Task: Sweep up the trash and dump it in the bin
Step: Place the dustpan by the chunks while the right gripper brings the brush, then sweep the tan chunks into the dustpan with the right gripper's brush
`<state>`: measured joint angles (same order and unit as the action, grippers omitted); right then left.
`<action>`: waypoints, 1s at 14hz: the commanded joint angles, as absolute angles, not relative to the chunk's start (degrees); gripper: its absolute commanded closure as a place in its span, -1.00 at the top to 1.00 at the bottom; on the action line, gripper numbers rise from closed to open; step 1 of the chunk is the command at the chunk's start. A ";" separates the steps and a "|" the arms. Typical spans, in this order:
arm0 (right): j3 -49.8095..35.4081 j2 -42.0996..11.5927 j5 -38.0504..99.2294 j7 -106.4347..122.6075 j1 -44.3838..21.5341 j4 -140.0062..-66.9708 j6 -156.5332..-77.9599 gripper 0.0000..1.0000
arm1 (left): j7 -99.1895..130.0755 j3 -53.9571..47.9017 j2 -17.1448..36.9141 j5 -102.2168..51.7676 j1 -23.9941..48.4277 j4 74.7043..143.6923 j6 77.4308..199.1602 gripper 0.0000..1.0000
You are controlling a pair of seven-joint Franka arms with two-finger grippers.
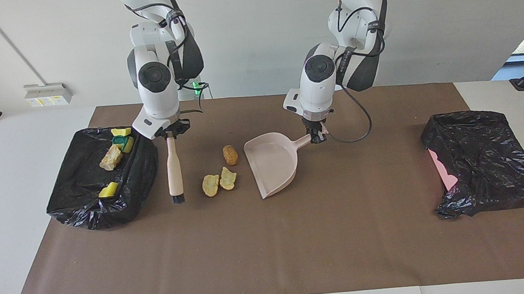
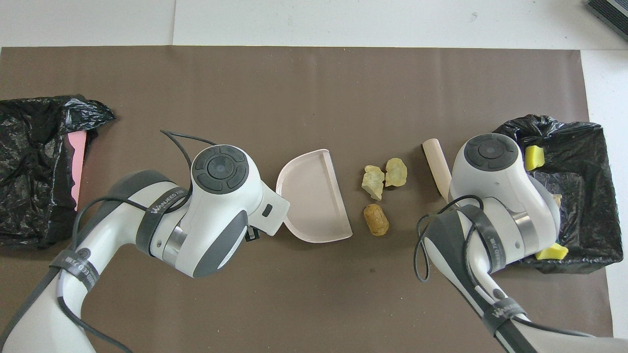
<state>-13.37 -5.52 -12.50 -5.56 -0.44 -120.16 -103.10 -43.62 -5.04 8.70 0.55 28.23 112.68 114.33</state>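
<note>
I'm mid-sweep. My right gripper is clamped on the top of the wooden-handled hand brush, which hangs nearly upright, dark bristles down by the brown mat, between the bin and the loose trash. I can't tell if the bristles touch the mat. My left gripper is closed on the handle of the pink dustpan, which sits on the mat with its open lip turned toward the right arm's end.

Three pieces lie loose on the mat between brush and pan: a golden-brown bread-like lump just beside the pan's lip, nearer the robots, and two pale yellow crusty scraps touching each other, farther out. None is in the pan yet.

The black-bagged bin at the right arm's end already holds yellow sponge scraps, a green-faced one and a crusty lump. A crumpled black bag with something pink lies at the left arm's end, unused.

Next, as I judge it: set the bristles down on the bin side of the pieces and drag toward the pan, keeping the lip flat. The rounded lump may roll past.
</note>
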 commanded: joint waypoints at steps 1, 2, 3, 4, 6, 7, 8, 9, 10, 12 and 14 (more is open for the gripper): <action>-13.71 -4.31 -5.59 -3.17 -2.37 -122.43 -104.24 -1.00 | -44.38 -5.45 5.27 1.49 27.34 118.55 118.47 -1.00; -13.71 -4.22 -2.49 -2.29 -2.98 -122.69 -104.15 -1.00 | -44.38 -5.45 5.27 1.49 27.33 119.35 119.43 -1.00; -13.71 -4.13 0.32 -1.85 -4.03 -122.78 -104.15 -1.00 | -44.38 -5.45 5.01 1.49 27.33 119.88 120.31 -1.00; -13.71 -3.96 3.48 -1.67 -4.65 -122.78 -104.06 -1.00 | -44.30 -5.45 4.84 1.49 27.33 120.06 120.58 -1.00; -13.71 -3.78 8.24 -1.67 -7.98 -122.70 -104.32 -1.00 | -44.30 -5.45 4.75 1.49 27.51 120.32 120.76 -1.00; -13.71 -3.69 11.57 -1.84 -8.35 -122.70 -104.94 -1.00 | -44.30 -5.45 4.57 1.49 27.68 120.50 120.76 -1.00; -13.71 -3.60 16.04 -1.76 -8.96 -122.70 -105.29 -1.00 | -44.30 -5.45 4.57 1.49 27.77 120.59 120.76 -1.00; -13.71 -3.78 20.26 -1.93 -9.83 -122.17 -105.47 -1.00 | -44.21 -5.45 4.48 1.49 27.77 120.59 120.67 -1.00; -13.71 -4.21 22.83 -2.28 -10.02 -121.04 -105.38 -1.00 | -44.21 -5.45 4.48 1.49 27.86 120.67 120.59 -1.00; -13.62 -4.66 24.95 -2.37 -9.93 -117.70 -104.68 -1.00 | -43.95 -5.45 4.39 1.49 27.95 120.67 120.59 -1.00; -13.10 -4.13 24.79 -2.37 -7.83 -114.01 -99.44 -1.00 | -43.86 -5.45 4.39 1.49 27.95 120.67 120.50 -1.00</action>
